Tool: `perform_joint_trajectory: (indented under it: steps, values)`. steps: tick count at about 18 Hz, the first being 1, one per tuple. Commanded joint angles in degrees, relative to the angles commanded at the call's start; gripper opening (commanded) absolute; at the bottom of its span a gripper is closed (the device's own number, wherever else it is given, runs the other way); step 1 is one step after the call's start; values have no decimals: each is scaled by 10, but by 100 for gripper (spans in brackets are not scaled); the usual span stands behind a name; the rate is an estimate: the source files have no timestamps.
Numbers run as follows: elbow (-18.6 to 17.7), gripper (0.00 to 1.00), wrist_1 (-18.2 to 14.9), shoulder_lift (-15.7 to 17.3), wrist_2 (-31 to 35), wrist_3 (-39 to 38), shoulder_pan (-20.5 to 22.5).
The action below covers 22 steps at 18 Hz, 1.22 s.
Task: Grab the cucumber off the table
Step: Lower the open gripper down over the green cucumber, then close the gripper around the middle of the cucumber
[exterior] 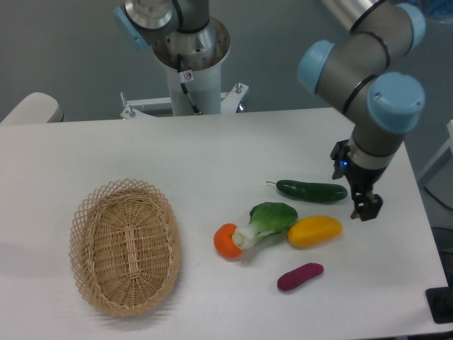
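The cucumber [312, 190] is long, dark green and glossy, with a thin stem at its left end. It lies flat on the white table [212, 156], right of centre. My gripper [366, 207] hangs just right of the cucumber's right end, close above the table and apart from the cucumber. Its dark fingers point down and hold nothing. From this angle I cannot tell how wide they stand.
A leafy bok choy [265, 221], an orange vegetable [226, 241], a yellow vegetable [314, 231] and a short purple vegetable [299, 276] lie just in front of the cucumber. A wicker basket [124, 244] sits front left. The arm's base [190, 78] stands at the back edge.
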Motion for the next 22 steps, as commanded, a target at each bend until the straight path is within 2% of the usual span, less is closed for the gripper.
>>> perform_joint_trajectory:
  steps: [2,4,7,12,16,22]
  values:
    - [-22,100,46,-3,23,32,1]
    - [-44,100,56,-4,21,31,2]
    - [-79,100,99,-7,21,48,5]
    - [-120,100,114,0,17,92,23]
    - [-168,100,160,9,-4,92,32]
    - [-188,100,168,18,-51,77,31]
